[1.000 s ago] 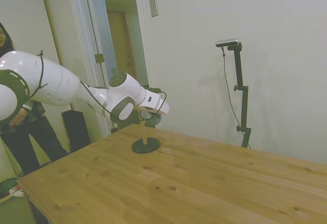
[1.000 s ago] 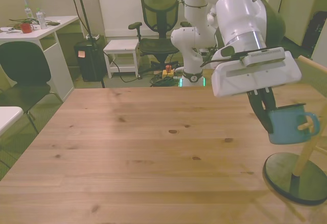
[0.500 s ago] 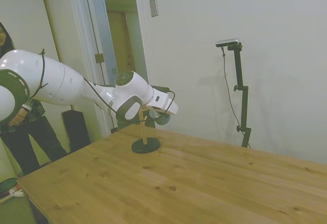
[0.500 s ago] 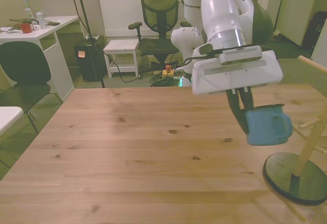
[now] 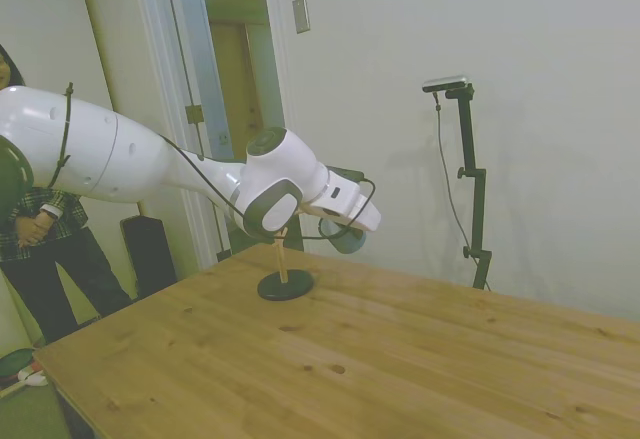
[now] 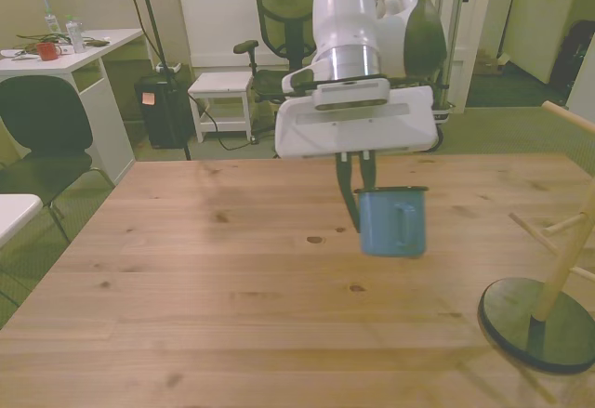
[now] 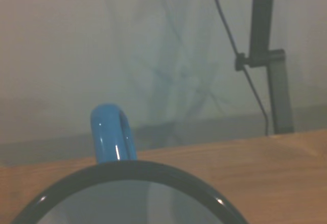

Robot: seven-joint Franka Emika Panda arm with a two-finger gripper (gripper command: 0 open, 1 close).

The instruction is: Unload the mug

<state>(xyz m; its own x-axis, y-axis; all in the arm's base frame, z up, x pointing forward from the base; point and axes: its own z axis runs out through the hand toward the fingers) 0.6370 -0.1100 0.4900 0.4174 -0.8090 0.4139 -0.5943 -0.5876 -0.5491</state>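
Observation:
The light-blue mug hangs tilted in the air above the middle of the table, its handle facing the camera in the front view. My gripper is shut on the mug's rim at its side toward the front view's left. From the side, the mug shows just under the hand, past the peg stand. Up close, the wrist view holds the dark rim, white inside and blue handle of the mug. The wooden peg stand with a dark round base stands bare near the front view's right edge.
The wooden table stretches wide toward the front view's left. A person stands beyond the table's end in the side view. Behind the table are an office chair, a white desk and a dark chair.
The mug has come off the stand's peg and travelled with my gripper toward the front view's left, away from the stand, staying tilted and turning its handle to the camera.

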